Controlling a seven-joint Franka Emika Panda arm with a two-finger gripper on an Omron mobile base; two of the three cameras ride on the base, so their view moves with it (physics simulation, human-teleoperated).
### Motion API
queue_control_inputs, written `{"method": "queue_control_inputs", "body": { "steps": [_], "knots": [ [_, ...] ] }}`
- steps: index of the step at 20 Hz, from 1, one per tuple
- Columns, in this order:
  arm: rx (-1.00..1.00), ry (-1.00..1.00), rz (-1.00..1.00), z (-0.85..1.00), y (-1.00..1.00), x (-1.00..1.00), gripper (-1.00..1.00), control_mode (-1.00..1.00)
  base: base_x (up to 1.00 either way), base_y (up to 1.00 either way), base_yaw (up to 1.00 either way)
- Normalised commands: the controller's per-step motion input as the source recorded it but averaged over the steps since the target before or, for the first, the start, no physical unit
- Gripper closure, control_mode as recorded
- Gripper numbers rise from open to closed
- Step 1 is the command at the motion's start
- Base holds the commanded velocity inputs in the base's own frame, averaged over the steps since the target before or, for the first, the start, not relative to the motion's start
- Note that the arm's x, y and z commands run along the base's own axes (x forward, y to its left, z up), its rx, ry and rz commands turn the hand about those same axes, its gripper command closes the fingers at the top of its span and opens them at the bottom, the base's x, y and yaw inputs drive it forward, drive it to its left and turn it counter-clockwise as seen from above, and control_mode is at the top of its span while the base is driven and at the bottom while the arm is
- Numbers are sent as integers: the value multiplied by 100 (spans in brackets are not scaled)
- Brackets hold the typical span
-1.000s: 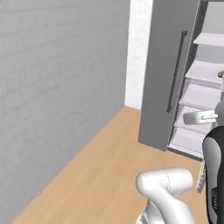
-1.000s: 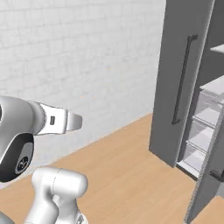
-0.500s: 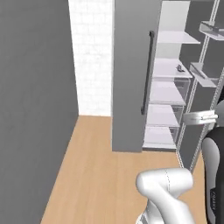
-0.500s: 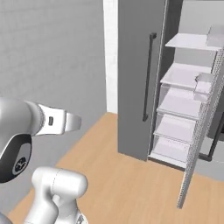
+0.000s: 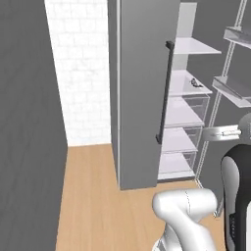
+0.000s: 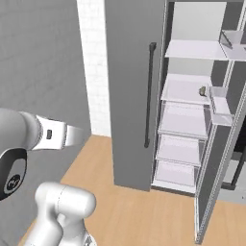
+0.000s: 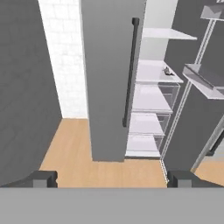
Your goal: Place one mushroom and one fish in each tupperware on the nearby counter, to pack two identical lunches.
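Observation:
In the hand view my gripper [image 7: 113,180] is open wide, its two dark fingertips [image 7: 43,177] far apart with nothing between them. It looks at a tall grey fridge whose door [image 7: 114,78] stands open. On a middle shelf of the fridge sits a small dark thing [image 7: 166,70], [image 5: 196,82], [image 6: 202,90], too small to name. The mushroom, the fish, the tupperwares and the counter are out of view.
The fridge door [image 5: 139,98] carries a long dark handle [image 5: 164,93]. Pale shelves and clear drawers [image 6: 185,120] fill the open fridge. A second door with racks [image 6: 221,139] hangs open at the right. A grey wall [image 5: 29,127] stands left, over wooden floor [image 5: 93,206].
The whole picture has swung: the base has turned, so the open fridge now stands nearer and more central. The gripper has stayed open.

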Motion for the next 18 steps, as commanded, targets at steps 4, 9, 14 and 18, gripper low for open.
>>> {"method": "queue_control_inputs", "body": {
  "steps": [4, 9, 14, 18],
  "knots": [
    [0, 0, 0, 0, 0, 0, -100, 100, 71, -34, -10],
    [0, 0, 0, 0, 0, 0, -100, 100, 68, -26, -5],
    [0, 0, 0, 0, 0, 0, -100, 100, 53, -49, -15],
    [0, 0, 0, 0, 0, 0, -100, 100, 31, -48, -34]
  ]
}}
